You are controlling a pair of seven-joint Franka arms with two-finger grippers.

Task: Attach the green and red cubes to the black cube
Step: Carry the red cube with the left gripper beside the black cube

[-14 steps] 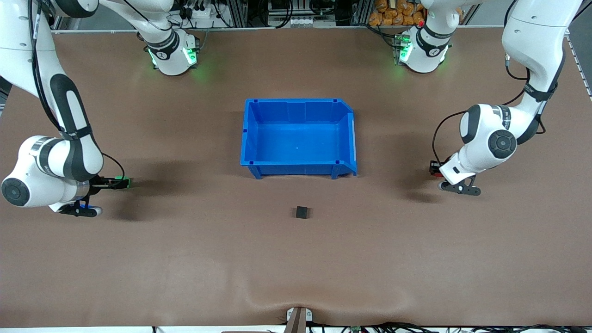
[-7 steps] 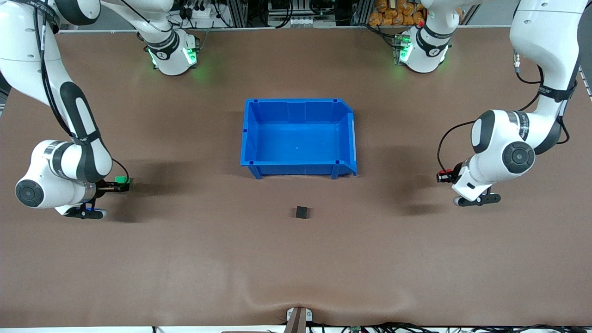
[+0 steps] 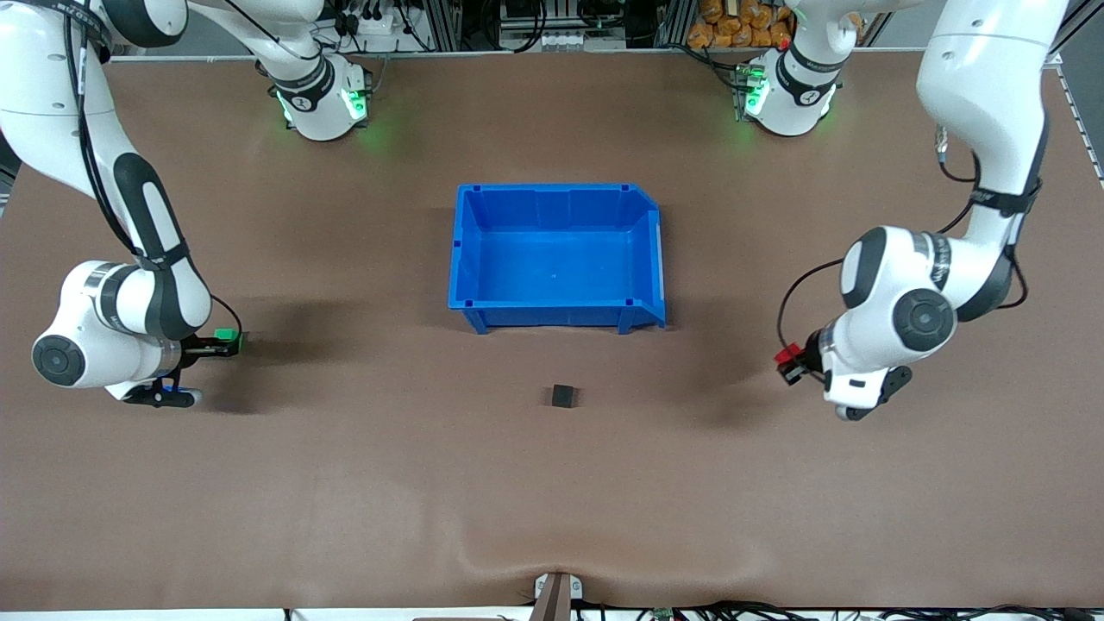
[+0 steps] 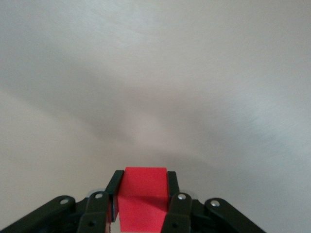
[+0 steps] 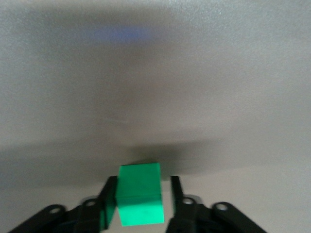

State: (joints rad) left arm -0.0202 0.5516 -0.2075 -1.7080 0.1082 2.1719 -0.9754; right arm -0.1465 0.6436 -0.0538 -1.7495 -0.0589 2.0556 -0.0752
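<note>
The black cube lies on the brown table, nearer the front camera than the blue bin. My left gripper is shut on the red cube and holds it well above the table toward the left arm's end; the left wrist view shows the red cube pinched in that gripper. My right gripper is low at the right arm's end, around the green cube. In the right wrist view the green cube touches one finger of that gripper, with a gap to the other.
The blue bin stands empty in the middle of the table, between the two arms. The robots' bases stand along the table edge farthest from the front camera.
My left gripper has carried the red cube toward the front camera and a little toward the black cube. My right arm shifted slightly; the green cube stayed almost in place.
</note>
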